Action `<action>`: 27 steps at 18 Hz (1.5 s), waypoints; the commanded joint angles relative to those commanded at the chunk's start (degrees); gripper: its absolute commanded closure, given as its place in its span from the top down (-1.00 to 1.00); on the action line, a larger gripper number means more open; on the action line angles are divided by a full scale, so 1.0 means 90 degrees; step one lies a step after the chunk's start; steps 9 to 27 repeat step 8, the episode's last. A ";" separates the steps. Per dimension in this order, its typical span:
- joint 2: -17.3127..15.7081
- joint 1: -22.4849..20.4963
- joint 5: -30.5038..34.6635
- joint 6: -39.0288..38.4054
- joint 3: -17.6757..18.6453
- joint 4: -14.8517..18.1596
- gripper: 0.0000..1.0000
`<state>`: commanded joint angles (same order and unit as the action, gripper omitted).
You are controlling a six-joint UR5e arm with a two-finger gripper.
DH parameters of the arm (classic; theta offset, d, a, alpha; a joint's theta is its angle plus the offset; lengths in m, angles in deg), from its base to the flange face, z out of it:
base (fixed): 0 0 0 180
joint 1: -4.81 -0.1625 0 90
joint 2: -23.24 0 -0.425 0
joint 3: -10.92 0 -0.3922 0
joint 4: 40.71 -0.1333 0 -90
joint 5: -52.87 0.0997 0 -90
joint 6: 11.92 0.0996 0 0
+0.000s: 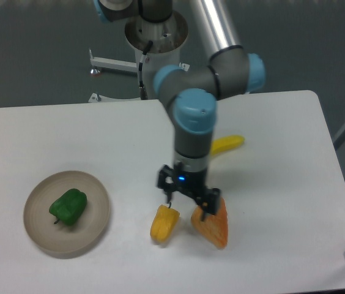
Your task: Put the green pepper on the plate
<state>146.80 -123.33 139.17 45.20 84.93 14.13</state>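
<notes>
While the arm reaches down over the white tabletop [270, 153], the things can be counted: one green pepper [68, 207], one plate [93, 229], one yellow pepper [164, 223], one orange wedge-shaped piece [214, 228] and one yellow banana-like item [227, 144] partly hidden behind the arm. The green pepper lies on the plate, a little left of its middle, with the short stem pointing down-left. The plate stands at the left side of the tabletop, well apart from the arm. The pincer [186, 205] hangs above the yellow pepper and the orange piece, its two fingers spread apart with nothing between them. One finger appears near the top of the yellow pepper, the other near the top of the orange piece; whether they touch, I cannot tell.
</notes>
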 joint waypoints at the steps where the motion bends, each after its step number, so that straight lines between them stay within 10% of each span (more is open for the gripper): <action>1: 0.0020 -0.0049 0.0049 0.0127 -0.0030 0.0000 1.00; 27: 0.0030 -0.0245 0.0059 0.0343 -0.0020 -0.0010 1.00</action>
